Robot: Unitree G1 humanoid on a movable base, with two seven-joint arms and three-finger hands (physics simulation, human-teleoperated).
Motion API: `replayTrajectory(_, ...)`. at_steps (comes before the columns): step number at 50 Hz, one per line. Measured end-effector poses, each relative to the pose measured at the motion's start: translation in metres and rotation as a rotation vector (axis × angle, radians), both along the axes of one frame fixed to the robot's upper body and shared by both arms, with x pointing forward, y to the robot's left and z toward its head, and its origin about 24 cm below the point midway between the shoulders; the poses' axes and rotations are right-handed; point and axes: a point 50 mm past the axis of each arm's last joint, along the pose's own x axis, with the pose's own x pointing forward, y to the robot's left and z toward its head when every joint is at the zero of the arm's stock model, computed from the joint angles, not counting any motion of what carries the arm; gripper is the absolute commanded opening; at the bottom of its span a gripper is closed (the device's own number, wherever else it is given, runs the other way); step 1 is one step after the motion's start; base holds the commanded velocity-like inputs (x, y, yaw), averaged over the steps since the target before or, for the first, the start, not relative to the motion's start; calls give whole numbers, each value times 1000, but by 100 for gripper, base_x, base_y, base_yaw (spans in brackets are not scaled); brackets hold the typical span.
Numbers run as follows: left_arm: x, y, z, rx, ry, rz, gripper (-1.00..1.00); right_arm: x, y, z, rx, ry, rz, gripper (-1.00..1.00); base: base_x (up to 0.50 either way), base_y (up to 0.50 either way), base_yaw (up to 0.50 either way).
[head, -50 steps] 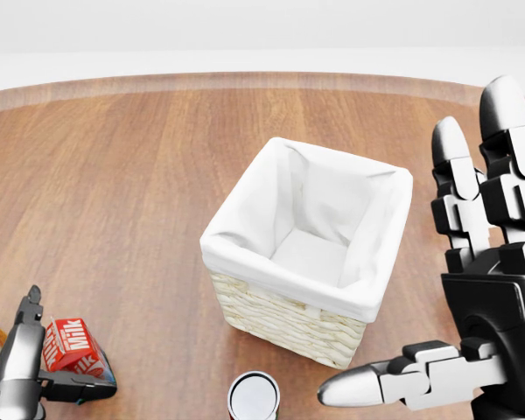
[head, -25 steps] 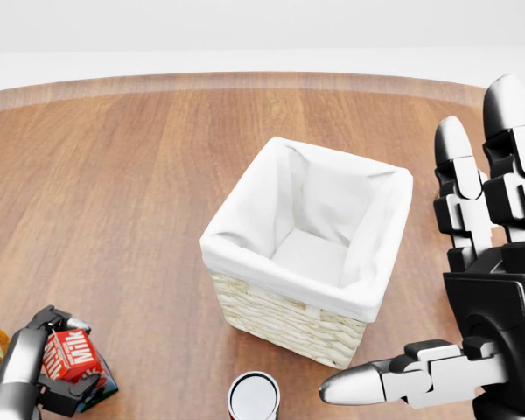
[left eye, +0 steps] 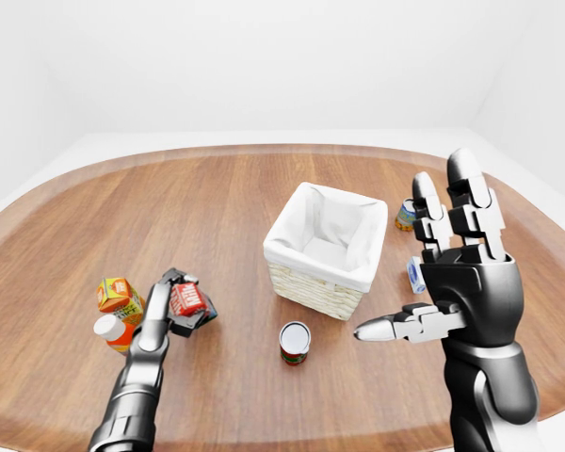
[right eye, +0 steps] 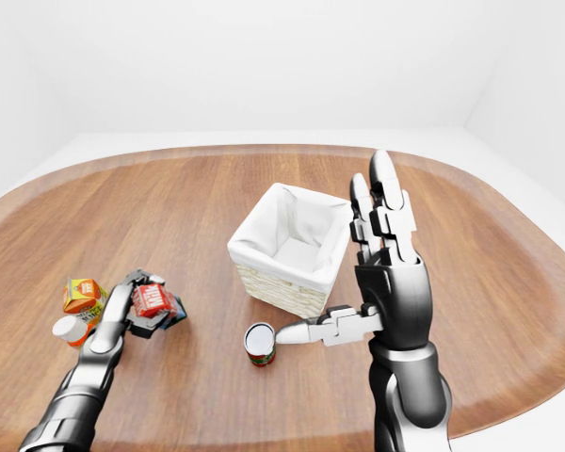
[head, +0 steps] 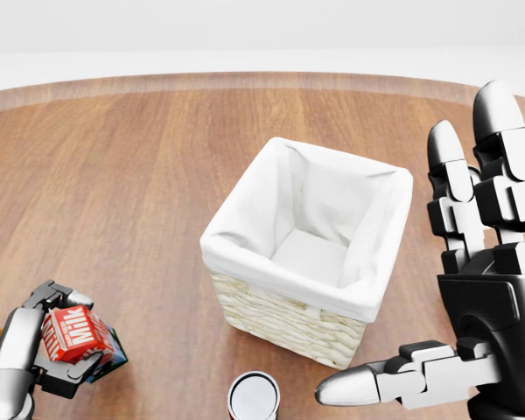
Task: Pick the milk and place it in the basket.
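At the lower left of the head view, our left hand [head: 44, 346] has its fingers [head: 59, 294] clamped round the milk [head: 74, 335], a red carton tilted on its side, just above or on the bench [head: 114, 192]; we cannot tell whether it has left the wood. Our right hand [head: 472, 306] stands raised with its fingers spread, holding nothing. The basket [head: 311, 249] sits well apart to the right, white-lined and empty. To do this well, we judge we should lift the carton high enough to pass the basket's near rim, carry it over the middle of the lining and only then let go. A can [left eye: 295, 341] stands in front of the basket, off our direct path.
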Motion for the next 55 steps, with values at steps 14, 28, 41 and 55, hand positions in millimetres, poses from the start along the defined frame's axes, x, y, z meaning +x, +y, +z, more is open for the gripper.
replayTrajectory(14, 8, 2, 24, 22, -93, -30, -100, 1, 1, -1, -3, 5, 2, 100, 0, 0, 0)
replayTrajectory(28, 18, -4, 59, 73, -219, -99, -100, 1, 1, -2, -5, 9, 1, 100, 0, 0, 0)
replayTrajectory(41, 25, -11, 116, 118, -413, -180, -100, 1, 2, -2, -6, 10, 3, 100, 0, 0, 0)
replayTrajectory(55, 30, -20, 151, 136, -512, -231, -100, 1, 2, -2, -6, 8, 3, 100, 0, 0, 0)
